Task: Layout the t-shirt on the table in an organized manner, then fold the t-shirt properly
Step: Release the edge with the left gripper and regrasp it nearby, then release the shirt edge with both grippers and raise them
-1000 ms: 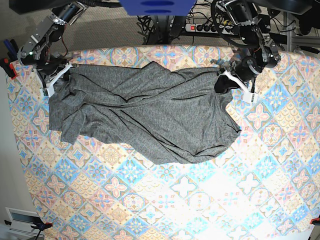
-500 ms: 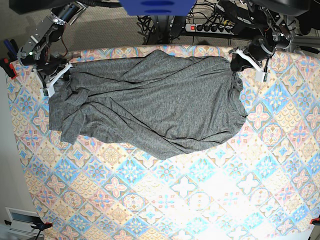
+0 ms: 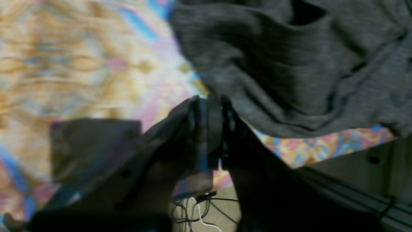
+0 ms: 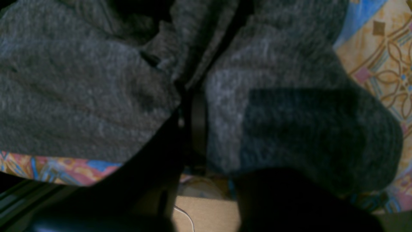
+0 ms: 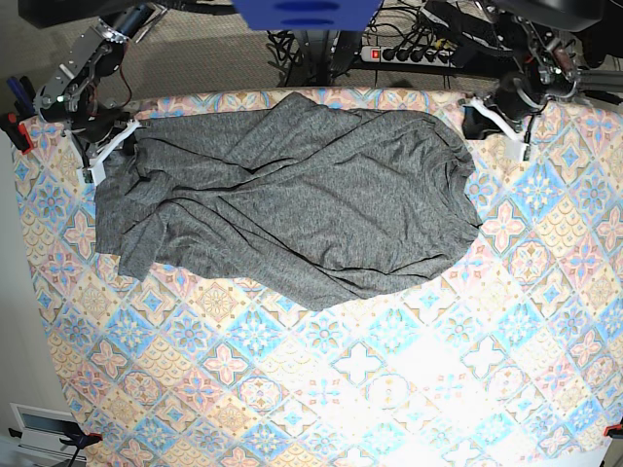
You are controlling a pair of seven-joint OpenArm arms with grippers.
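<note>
The dark-grey t-shirt (image 5: 292, 209) lies wrinkled and spread wide across the back half of the table (image 5: 341, 389). My right gripper (image 5: 119, 143) is shut on the shirt's far left corner by the back edge. In the right wrist view the t-shirt (image 4: 80, 96) bunches on both sides of that gripper (image 4: 196, 109). My left gripper (image 5: 475, 119) is at the back right, against the shirt's right edge. In the blurred left wrist view its jaws stand closed (image 3: 208, 106), with the t-shirt's (image 3: 289, 64) edge running into the tips.
A power strip (image 5: 409, 53) and cables lie on the floor behind the table. A blue object (image 5: 302, 15) hangs at top centre. Red clamps (image 5: 15, 131) sit at the left edge. A white box (image 5: 44, 428) is at bottom left.
My left gripper has moved right and back, drawing the shirt's right side outward along the back edge. The shirt now lies wider. My right gripper has stayed put.
</note>
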